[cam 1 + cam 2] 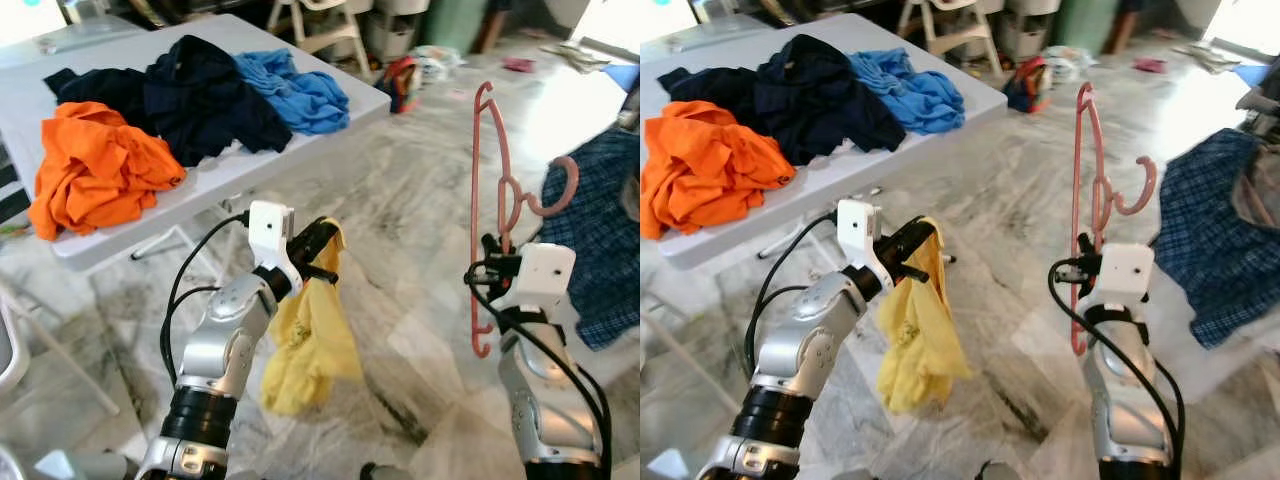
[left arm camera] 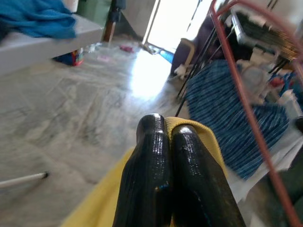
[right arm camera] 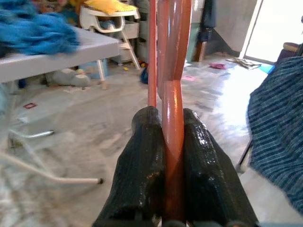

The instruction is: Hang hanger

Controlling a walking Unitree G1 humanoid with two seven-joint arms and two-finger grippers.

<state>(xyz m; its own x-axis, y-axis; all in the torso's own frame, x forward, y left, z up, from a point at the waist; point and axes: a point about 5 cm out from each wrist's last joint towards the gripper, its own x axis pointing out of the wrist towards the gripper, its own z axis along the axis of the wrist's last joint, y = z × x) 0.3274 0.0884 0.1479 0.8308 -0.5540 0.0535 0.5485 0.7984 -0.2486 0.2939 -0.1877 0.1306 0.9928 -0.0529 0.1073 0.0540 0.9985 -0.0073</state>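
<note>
Right gripper clenched on the pink hanger, held upright right of the table. Left gripper pinches a yellow garment, dangling below the table's edge.

- hanger: smooth, glossy pink plastic
- yellow shirt: soft matt cloth
- right gripper fingers: black, ribbed, slightly shiny
- floor: polished, reflective marble
</note>
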